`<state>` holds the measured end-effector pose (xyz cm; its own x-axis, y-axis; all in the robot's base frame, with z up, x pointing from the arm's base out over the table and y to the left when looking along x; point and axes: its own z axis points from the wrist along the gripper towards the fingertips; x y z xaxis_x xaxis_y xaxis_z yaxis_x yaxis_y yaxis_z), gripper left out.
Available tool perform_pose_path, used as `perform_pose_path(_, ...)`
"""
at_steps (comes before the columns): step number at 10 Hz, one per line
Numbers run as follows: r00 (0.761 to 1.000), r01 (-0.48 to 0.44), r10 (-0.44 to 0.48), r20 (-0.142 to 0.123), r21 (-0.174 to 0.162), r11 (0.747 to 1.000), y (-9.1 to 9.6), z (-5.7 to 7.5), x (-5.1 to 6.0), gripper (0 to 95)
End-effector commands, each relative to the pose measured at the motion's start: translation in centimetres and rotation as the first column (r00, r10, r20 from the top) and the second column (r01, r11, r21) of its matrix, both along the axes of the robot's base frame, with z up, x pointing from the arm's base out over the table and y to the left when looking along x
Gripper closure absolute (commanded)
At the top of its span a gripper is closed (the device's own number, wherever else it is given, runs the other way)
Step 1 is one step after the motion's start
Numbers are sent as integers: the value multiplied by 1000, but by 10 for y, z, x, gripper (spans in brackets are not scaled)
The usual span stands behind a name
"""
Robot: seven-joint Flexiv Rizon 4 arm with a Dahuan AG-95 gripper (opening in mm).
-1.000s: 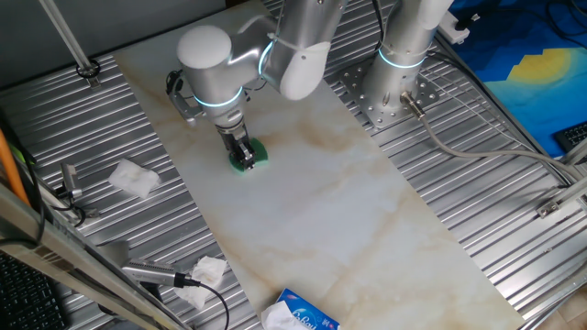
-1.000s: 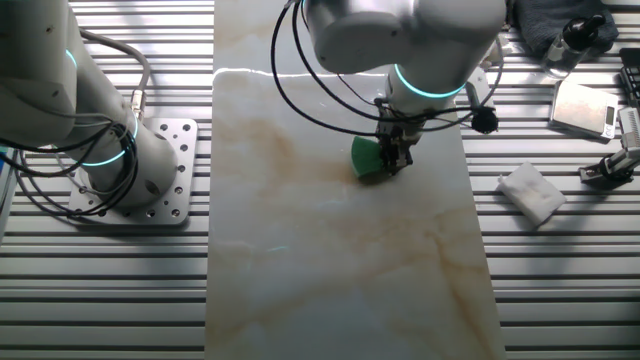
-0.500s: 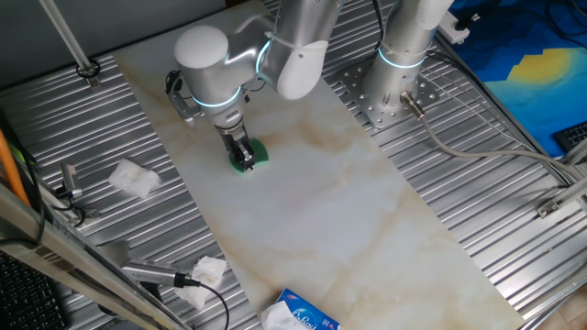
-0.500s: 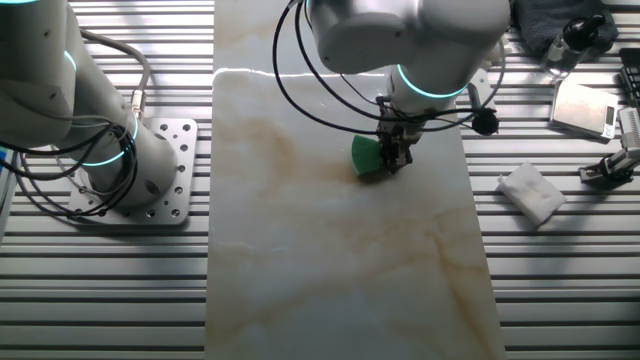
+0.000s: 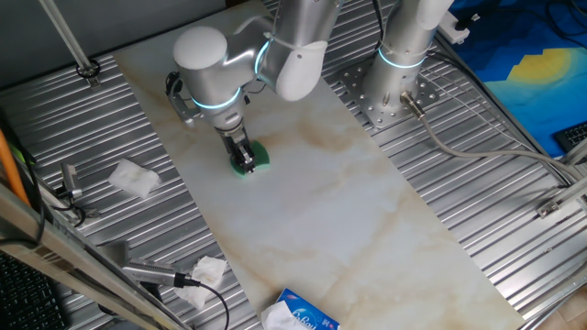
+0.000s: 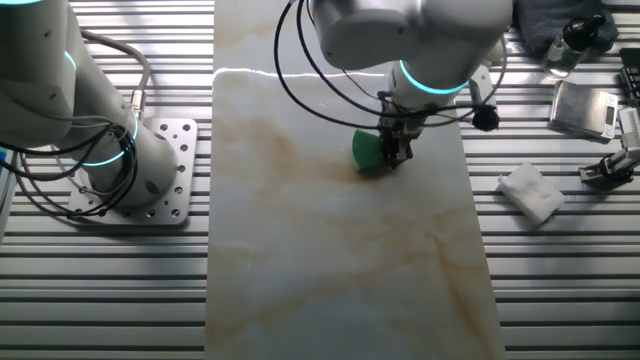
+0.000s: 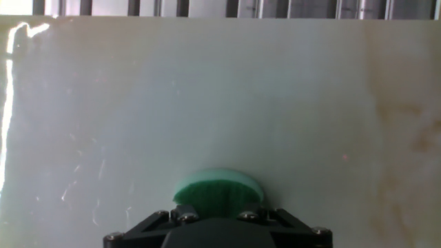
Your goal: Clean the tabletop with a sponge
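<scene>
Wiping step: your gripper grips the sponge against the tabletop, upper left of frame. Next, sweep toward the brown stains.

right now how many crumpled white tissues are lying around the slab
2 in one fixed view: one tissue on the ribbed metal beside the tabletop, another tissue nearer the tissue pack. The other fixed view shows one only; more may be hidden.

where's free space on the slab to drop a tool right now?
Free: the long stretch of tabletop between the sponge and the tissue pack, bare across its width. Crowded: around the gripper shut on the sponge, and the near end by the pack.
</scene>
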<state>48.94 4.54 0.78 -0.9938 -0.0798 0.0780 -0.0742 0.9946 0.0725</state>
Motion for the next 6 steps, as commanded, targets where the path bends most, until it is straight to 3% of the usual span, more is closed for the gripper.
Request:
perform_pose_path(1,1000,20,-21,5,23,1000,10,-1,1,570)
perform_pose_path(3,999,37,-37,7,27,999,20,-2,2,570)
perform_pose_path(5,999,32,-32,-5,5,999,24,3,3,570)
perform_pose_path(6,999,49,-49,-5,40,998,28,4,3,570)
